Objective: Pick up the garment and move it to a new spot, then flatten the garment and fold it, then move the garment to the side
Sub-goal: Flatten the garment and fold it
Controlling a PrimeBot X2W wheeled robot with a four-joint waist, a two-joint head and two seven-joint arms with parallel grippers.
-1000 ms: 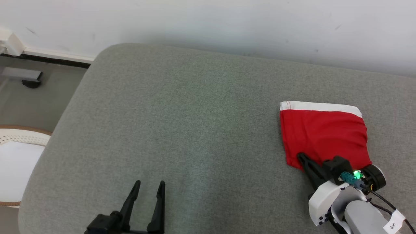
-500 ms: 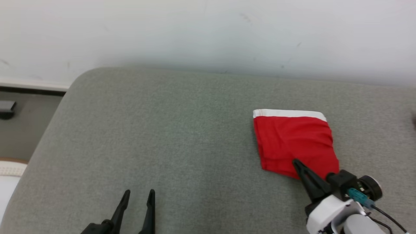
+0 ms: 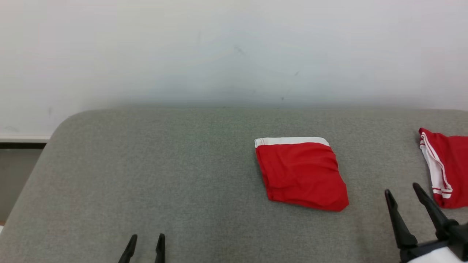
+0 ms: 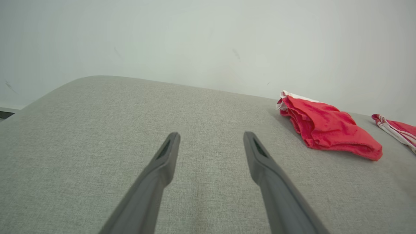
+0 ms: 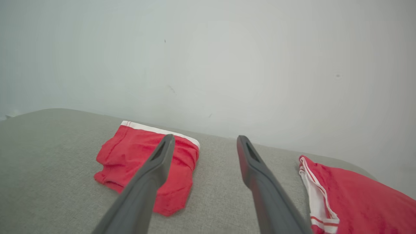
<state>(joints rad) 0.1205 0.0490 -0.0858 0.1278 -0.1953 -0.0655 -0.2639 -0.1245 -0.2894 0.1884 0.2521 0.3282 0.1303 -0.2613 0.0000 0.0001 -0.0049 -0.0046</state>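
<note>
On the grey cushion (image 3: pixel 146 164), folded red garment (image 3: pixel 301 173) lies right of centre. My right hand (image 3: pixel 402 188) and left hand (image 3: pixel 147 236) both apart, empty. Fold looks done; I judge next: regrip an edge, slide it aside, clear of second red garment (image 3: pixel 448 164)

No text, label, brand, number or sign can be read on the red garment (image 3: pixel 301 175), the grey cushion (image 3: pixel 164 175) or the white wall (image 3: pixel 219 47).

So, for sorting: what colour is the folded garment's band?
White band on red garment; head view best.
</note>
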